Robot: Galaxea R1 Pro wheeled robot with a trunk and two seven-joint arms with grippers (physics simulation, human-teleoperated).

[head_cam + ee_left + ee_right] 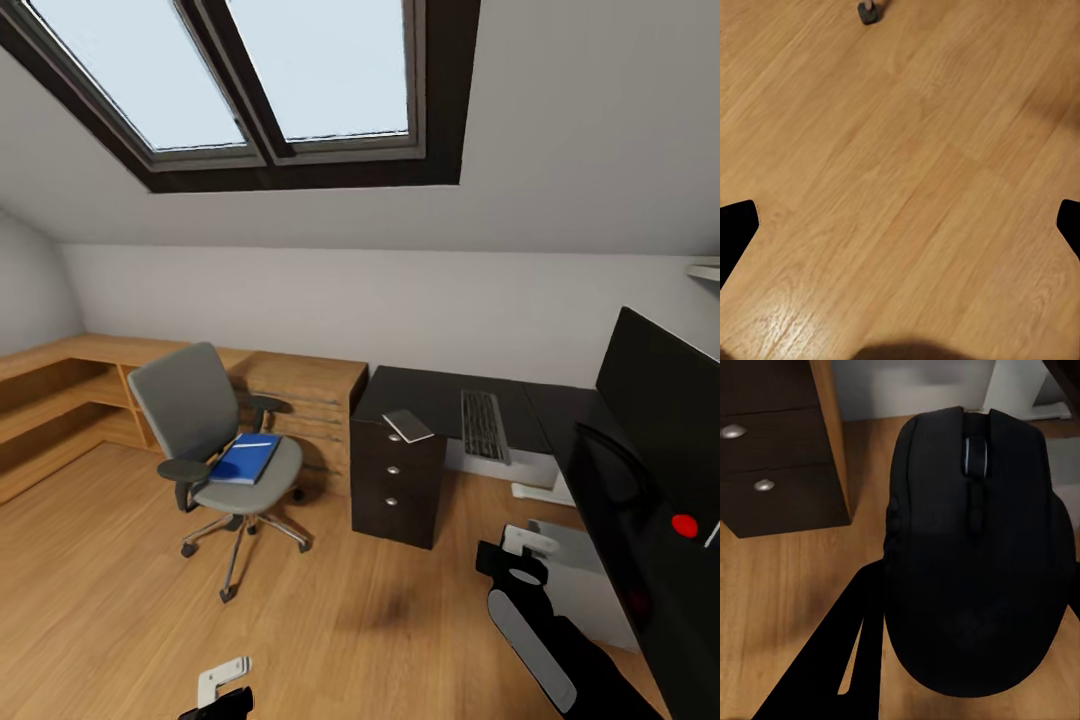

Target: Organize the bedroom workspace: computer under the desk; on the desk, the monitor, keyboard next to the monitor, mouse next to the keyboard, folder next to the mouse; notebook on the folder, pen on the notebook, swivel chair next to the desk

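Right gripper (975,577) with jaws clamped on the black mouse (975,555) above the wood floor (900,180) beside the bench (440,395) — left gripper (900,225) jaws spread wide, empty — blue folder (245,458) on the swivel chair (215,440), keyboard (484,425) and notebook (408,425) on the bench.

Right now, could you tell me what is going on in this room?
The robot is tidying the workspace. Its right pincer holds the mouse above the floor near the desk. The left pincer hangs open and empty over the floor. The folder lies on the swivel chair; the keyboard and notebook are on the desk.
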